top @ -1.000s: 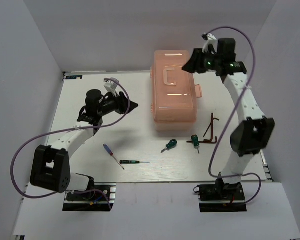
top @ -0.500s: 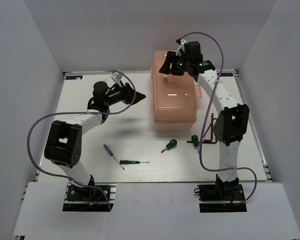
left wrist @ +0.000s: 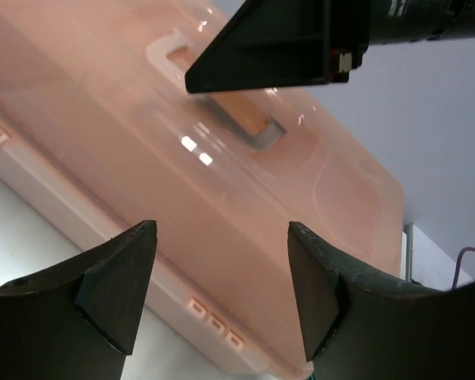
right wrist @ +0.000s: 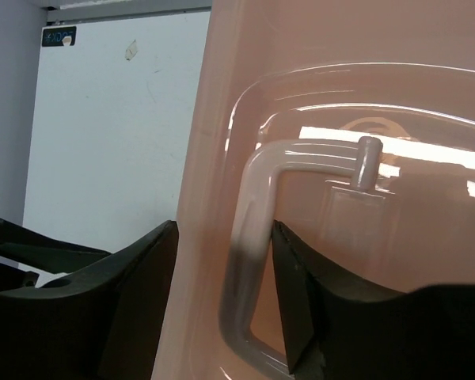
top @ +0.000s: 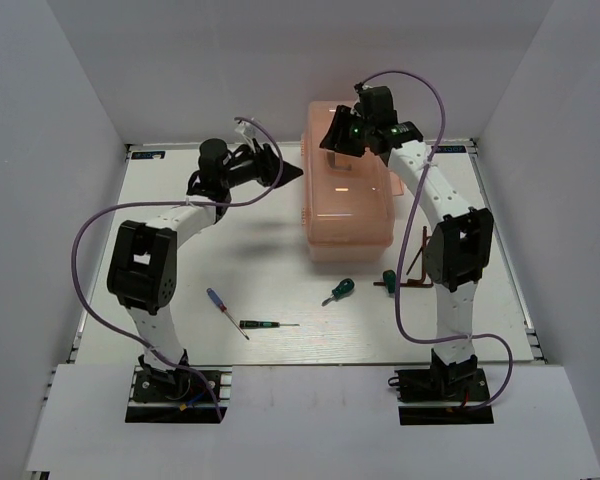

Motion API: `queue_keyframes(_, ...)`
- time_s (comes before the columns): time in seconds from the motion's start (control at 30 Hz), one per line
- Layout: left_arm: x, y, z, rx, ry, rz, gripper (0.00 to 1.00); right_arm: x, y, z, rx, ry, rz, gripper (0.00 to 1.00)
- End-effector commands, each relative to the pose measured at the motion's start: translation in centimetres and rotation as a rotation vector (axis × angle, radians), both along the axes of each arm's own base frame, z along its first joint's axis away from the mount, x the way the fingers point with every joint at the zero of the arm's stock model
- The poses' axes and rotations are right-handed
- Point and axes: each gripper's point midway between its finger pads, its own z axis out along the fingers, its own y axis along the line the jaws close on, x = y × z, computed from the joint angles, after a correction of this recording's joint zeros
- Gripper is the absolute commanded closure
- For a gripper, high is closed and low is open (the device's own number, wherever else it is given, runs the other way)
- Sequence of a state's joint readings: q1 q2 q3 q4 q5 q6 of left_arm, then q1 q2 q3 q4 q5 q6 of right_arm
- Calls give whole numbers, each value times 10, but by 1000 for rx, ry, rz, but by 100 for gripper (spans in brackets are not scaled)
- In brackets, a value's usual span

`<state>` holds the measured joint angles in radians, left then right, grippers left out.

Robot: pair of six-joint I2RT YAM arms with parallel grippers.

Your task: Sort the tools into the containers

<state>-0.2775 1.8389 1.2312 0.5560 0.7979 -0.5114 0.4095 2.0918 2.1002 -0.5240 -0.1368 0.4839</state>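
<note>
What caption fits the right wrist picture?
Open right fingers flank the lid handle of the closed pink toolbox.

Not much else going on here, just a plain white counter (top: 260, 270) boxed in by pale walls (top: 230, 60) at the left, right and back. A small dark label (right wrist: 59, 36) sits at the counter's far left corner, with a tiny scuff (right wrist: 131, 49) near it

Bright, even light, soft shadows; white glare streaks the toolbox lid (right wrist: 396, 150) beyond the right pincer (right wrist: 223, 233), whose fingers (right wrist: 119, 309) blur.
</note>
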Motion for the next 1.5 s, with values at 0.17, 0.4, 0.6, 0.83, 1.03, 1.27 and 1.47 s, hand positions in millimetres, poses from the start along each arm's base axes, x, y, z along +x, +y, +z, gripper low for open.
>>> queue_keyframes(0.17,12,-24,24,41,-69,-51,24,-20,12,-2,94,99,73,57)
queue_keyframes(0.4,12,-41,45,63,-120,-83,25,-23,15,32,166,51,128,59)
queue_keyframes(0.6,20,-53,42,110,-85,-54,25,-25,14,46,195,41,134,59)
queue_keyframes(0.83,28,-70,21,195,-31,-20,27,-23,4,59,227,28,121,60)
queue_keyframes(1.03,34,-79,16,255,-12,24,27,-21,-1,60,252,43,116,61)
queue_keyframes(1.27,41,-97,12,290,28,29,28,-21,-2,63,294,58,127,61)
queue_keyframes(1.47,36,-109,-3,316,70,2,29,-19,-3,69,336,60,141,61)
